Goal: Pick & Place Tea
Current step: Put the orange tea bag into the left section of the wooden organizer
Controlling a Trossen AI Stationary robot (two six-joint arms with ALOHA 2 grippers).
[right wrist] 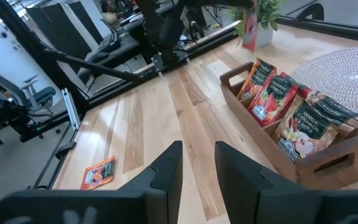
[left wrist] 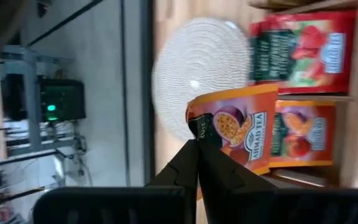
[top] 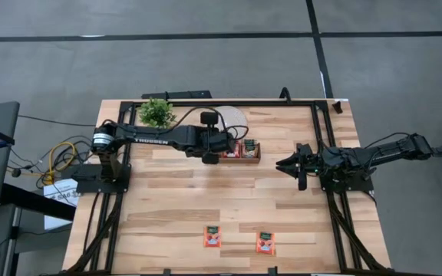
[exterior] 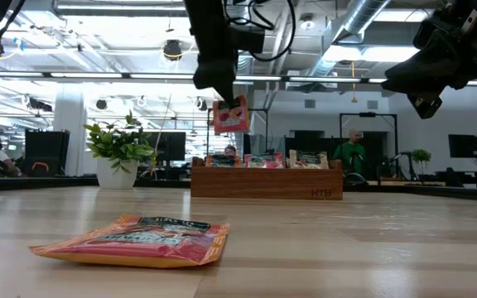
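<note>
The left gripper is clamped on an orange tea sachet, holding it in the air above the wooden tray near the worktop's far edge. The right gripper hovers with fingers apart near the right edge

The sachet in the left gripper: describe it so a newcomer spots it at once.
Find the wooden tray beside the round white disc. Above its left end the left gripper pinches an orange passion-fruit sachet. It alone hangs in the air.
</note>
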